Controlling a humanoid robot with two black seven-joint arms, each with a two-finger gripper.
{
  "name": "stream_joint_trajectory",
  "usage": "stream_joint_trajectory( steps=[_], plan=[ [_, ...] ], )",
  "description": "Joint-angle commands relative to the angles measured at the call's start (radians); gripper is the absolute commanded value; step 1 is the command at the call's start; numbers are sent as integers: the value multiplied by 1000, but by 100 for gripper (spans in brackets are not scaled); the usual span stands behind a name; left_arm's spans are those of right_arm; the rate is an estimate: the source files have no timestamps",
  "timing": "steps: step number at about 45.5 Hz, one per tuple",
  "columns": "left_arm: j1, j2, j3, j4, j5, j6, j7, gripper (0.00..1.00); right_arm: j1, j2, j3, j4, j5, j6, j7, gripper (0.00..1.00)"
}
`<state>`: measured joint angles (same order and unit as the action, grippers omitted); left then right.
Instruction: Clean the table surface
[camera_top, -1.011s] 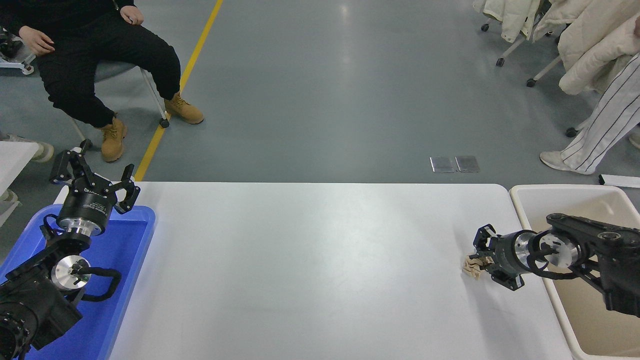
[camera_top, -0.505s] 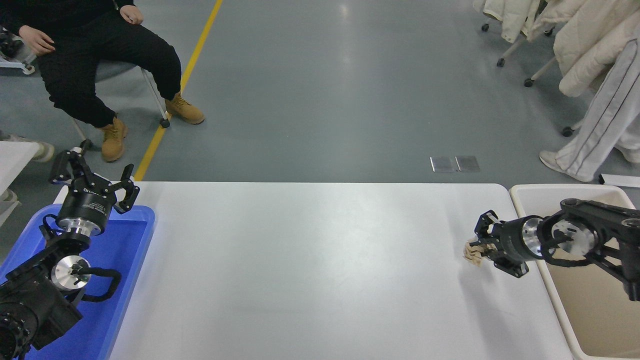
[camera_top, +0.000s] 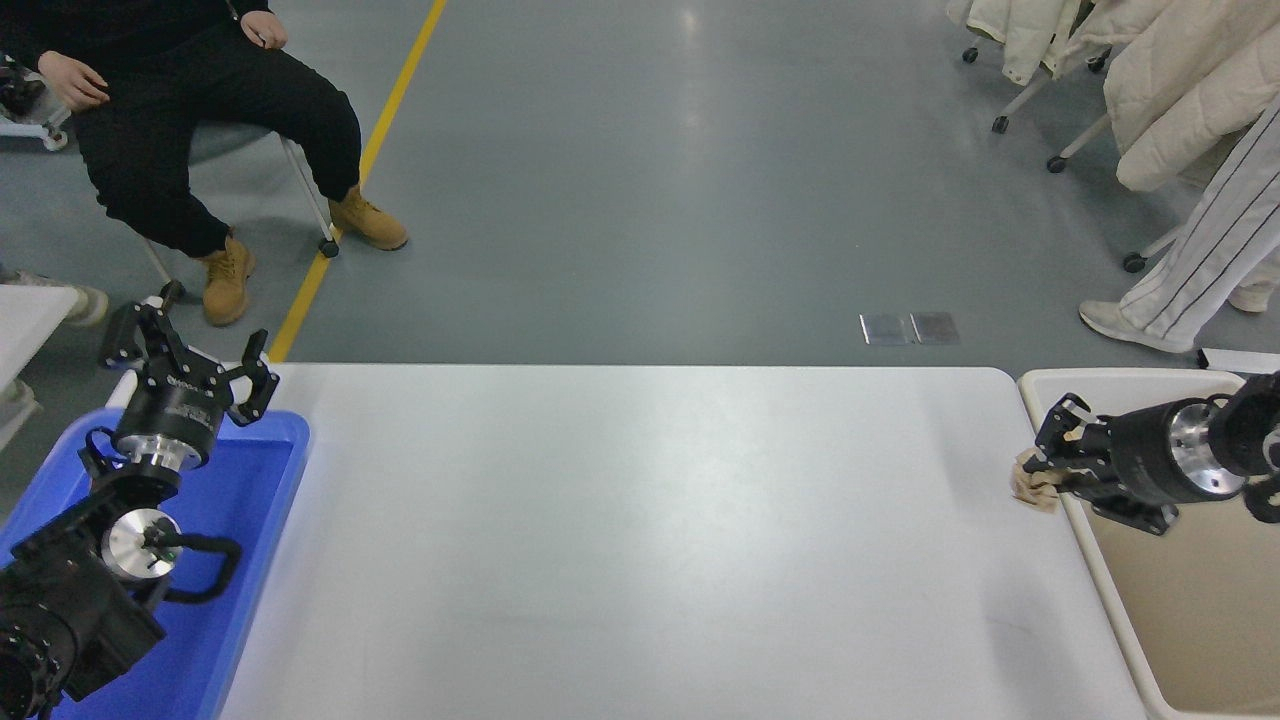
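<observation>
Right hand (camera_top: 1040, 470) grasping a crumpled tan scrap of paper (camera_top: 1033, 487) at the counter's right edge.

The black right arm reaches in level from the right edge, lying over the beige rectangular plastic bin (camera_top: 1190, 590), hand pointing left, clenched on the scrap just over the bin's near rim. The wide matte white counter (camera_top: 620, 530) spreads to that hand's left. The left hand (camera_top: 190, 355) sits released, fingers spread, above the blue plastic tray (camera_top: 250, 540).

The table surface (camera_top: 640, 540) looks smooth, matt white. The blue tray (camera_top: 255, 520) is glossy plastic, the beige bin (camera_top: 1100, 385) smooth plastic, the tan wad (camera_top: 1035, 485) crumpled paper.
</observation>
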<state>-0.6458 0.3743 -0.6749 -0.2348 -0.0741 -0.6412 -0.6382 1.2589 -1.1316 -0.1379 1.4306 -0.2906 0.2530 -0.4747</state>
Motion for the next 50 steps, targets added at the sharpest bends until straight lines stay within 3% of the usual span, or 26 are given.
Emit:
stream_joint_trajectory(
  steps=[1, 10, 26, 41, 47, 50],
  plan=[
    [0, 0, 0, -1, 0, 0, 0, 100, 111, -177, -23, 71, -82, 156, -12, 0],
    [0, 0, 0, -1, 0, 0, 0, 100, 172, -263, -22, 64, -99, 270, -12, 3],
    [0, 0, 0, 0, 0, 0, 0, 100, 117, -196, -22, -57, -159, 229, -1, 4],
    [0, 0, 0, -1, 0, 0, 0, 100, -91, 16, 11, -332, -162, -58, 64, 4],
    [0, 0, 0, 0, -1, 0, 0, 100, -235, 151, 44, -469, -163, -187, 137, 5],
    [0, 0, 0, 0, -1, 0, 0, 100, -347, 236, 95, -568, -163, -221, 231, 5]
  ],
)
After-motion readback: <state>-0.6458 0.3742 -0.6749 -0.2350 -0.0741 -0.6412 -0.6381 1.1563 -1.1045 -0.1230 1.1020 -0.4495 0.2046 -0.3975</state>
